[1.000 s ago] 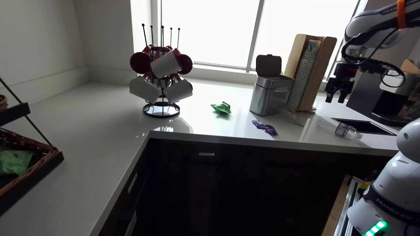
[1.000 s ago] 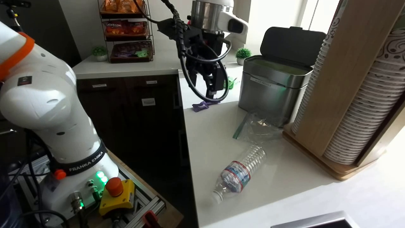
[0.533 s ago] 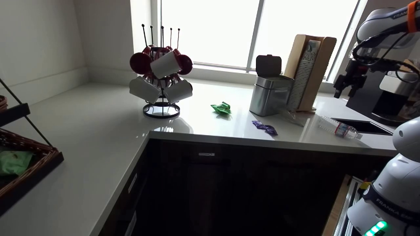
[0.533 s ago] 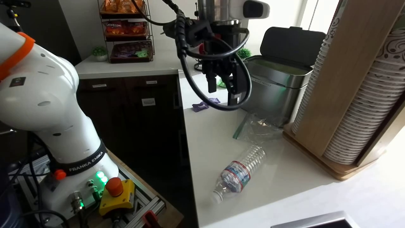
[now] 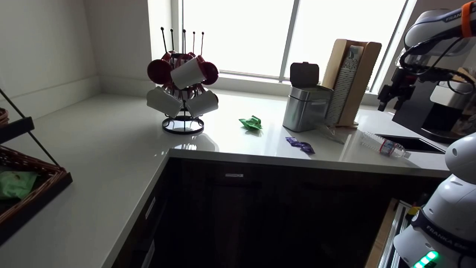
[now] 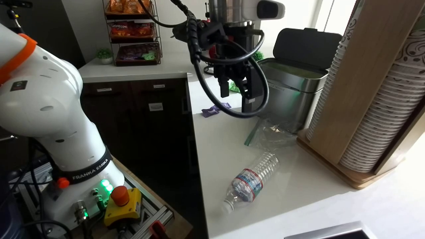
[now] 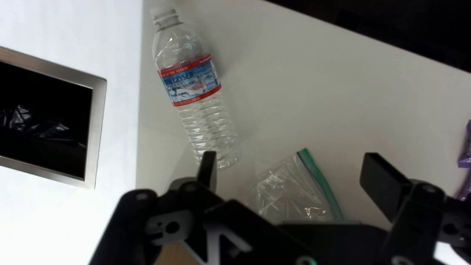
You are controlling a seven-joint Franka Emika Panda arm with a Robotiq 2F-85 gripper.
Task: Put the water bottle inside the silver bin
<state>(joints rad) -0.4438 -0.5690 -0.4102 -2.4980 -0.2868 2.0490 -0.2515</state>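
The bottle (image 6: 249, 184) lies on its side on the worktop (image 6: 302, 186), long axis slanting to the edge, cap (image 6: 227, 206) pointing away from the bin (image 6: 289, 99), base near the bag (image 6: 274, 135). The jaws are spread, released.

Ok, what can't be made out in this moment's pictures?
Floor of the silver bin: hidden by its own walls in both exterior views.
Fine print on the water bottle: too small, even in the wrist view.
Part of the plastic bag: hidden behind the claw, wrist view.
Purple wrappers: cut by the wrist view's right edge.
Metal-rimmed opening: cut by that view's left edge.
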